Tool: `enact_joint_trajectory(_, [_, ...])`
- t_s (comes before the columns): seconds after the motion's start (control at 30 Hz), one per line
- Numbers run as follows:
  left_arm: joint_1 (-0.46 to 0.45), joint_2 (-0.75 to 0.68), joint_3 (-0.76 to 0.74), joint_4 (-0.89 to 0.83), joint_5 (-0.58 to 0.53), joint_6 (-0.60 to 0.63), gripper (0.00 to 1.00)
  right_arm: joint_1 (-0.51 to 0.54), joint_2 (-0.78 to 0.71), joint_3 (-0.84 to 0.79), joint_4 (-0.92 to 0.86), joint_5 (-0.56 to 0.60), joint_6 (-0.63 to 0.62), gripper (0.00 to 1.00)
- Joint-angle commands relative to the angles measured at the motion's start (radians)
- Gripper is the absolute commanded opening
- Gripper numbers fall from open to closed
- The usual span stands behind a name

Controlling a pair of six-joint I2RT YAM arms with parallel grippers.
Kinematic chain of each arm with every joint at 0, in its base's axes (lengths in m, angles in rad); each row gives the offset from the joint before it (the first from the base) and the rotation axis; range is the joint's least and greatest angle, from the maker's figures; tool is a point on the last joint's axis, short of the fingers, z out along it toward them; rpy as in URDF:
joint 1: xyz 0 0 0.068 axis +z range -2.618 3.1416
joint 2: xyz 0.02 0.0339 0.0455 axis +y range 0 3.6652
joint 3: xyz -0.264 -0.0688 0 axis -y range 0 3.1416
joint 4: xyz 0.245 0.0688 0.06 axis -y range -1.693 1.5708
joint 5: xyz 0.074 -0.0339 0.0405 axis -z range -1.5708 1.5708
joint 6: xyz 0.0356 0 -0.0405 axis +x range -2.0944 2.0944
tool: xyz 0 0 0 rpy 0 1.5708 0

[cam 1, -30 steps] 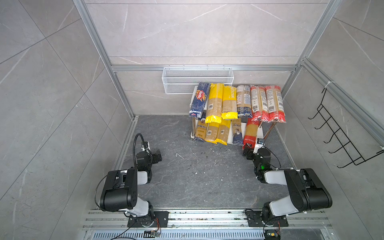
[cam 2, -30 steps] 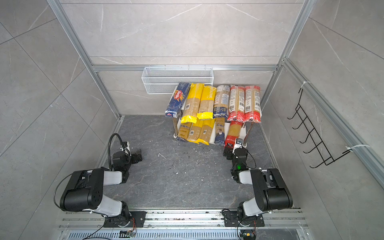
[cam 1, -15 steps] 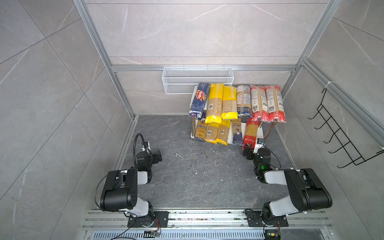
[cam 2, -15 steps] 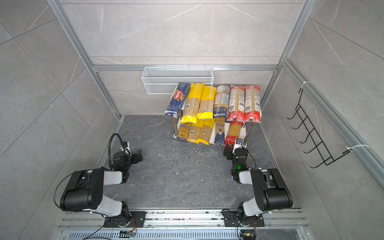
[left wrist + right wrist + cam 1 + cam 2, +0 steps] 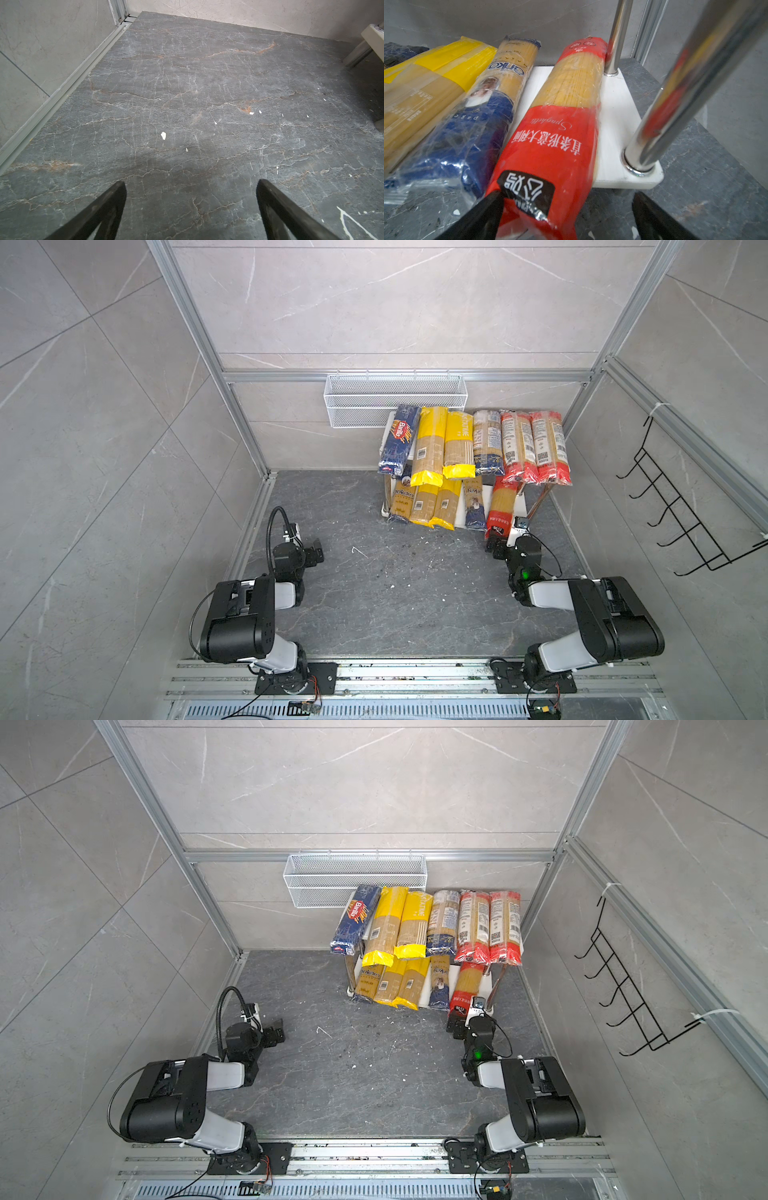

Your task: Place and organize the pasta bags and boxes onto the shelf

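The shelf (image 5: 520,506) stands at the back right, and its white lower board (image 5: 616,116) shows in the right wrist view. Its top tier carries a blue Barilla pack (image 5: 400,439), yellow-ended bags (image 5: 430,448), a navy-ended bag (image 5: 487,441) and red-ended bags (image 5: 517,445). Several more packs lie on the lower tier, with the red pack (image 5: 562,128) rightmost. That pack's near end overhangs the board and reaches between the fingers of my open right gripper (image 5: 566,195), against one of them. My left gripper (image 5: 191,181) hangs open over bare floor at the left (image 5: 318,556).
A white wire mesh basket (image 5: 395,400) hangs on the back wall above the shelf. A black hook rack (image 5: 681,510) sticks out from the right wall. Chrome legs (image 5: 614,37) rise close beside the red pack. White crumbs dot the dark stone floor (image 5: 395,580).
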Motion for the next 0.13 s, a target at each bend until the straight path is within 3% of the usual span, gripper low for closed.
enact_joint_trajectory(0.0, [-0.005, -0.004, 0.024, 0.042, 0.000, 0.036, 1.00, -0.006, 0.013, -0.002, 0.027, -0.009, -0.011, 1.00])
enact_joint_trajectory(0.1, [-0.004, -0.003, 0.024, 0.041, 0.000, 0.036, 1.00, -0.006, 0.006, -0.009, 0.034, -0.009, -0.017, 1.00])
